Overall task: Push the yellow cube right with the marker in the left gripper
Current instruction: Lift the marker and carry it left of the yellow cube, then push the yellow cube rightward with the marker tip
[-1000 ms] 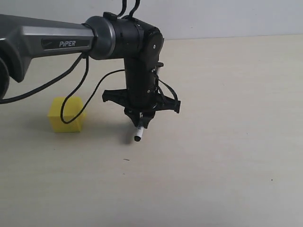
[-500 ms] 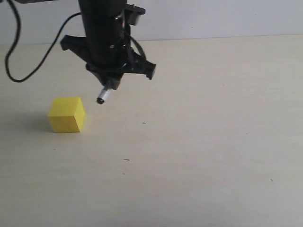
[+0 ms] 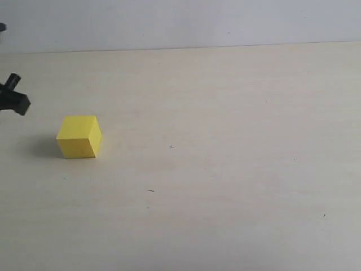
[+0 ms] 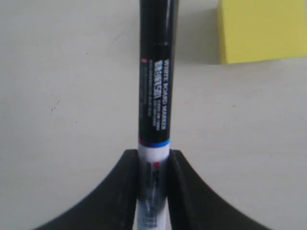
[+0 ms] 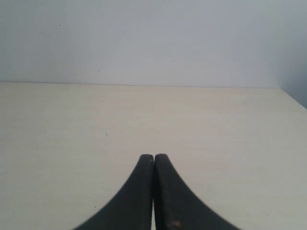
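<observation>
Left claw [image 4: 153, 163] clenched on the marker [image 4: 154, 96], both fingers pinching the white barrel just below the blue band. The black section with white print sticks out ahead of the fingers, and its far end runs out of the left wrist view, so the tip can't be seen there. Yellow cube [image 4: 261, 31] sits off to one side of that far end, with a strip of bare worktop [image 4: 72, 120] showing between cube and marker, not touching.

Exterior view: a small black piece at the left edge [image 3: 14, 101], probably part of the left claw's body, too little in frame to be sure. The marker's black end is visible there, sticking up beside it. Cube [image 3: 79, 136] rests flat on the worktop [image 3: 225, 169], left side of the view, near that black piece but apart from it. It sits square, with the top face and two sides showing.

Right claw [image 5: 153, 158] closed tight, fingers pressed together with nothing between them, over bare worktop with a pale wall [image 5: 153, 38] behind.
</observation>
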Motion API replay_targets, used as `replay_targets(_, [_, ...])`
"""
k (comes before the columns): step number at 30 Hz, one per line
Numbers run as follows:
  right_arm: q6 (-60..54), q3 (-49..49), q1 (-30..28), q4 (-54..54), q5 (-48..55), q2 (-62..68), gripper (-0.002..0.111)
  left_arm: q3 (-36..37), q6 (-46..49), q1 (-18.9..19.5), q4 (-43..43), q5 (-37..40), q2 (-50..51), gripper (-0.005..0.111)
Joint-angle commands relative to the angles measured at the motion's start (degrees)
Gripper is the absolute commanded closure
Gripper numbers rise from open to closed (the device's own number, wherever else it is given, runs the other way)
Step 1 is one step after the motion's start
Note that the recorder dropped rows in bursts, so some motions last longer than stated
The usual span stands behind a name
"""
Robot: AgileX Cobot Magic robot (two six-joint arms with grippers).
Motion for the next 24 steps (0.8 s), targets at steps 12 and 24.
replay_targets(12, [0.0,0.3,-0.4,0.0,-0.1,-0.4,0.108,3.9,44.0,14.0,-2.6,-19.9,8.0,0.107])
replay_targets(24, [0.0,0.3,-0.4,0.0,-0.1,-0.4,0.108,-10.4,93.7,22.2,-11.6,-16.2,26.5,0.107])
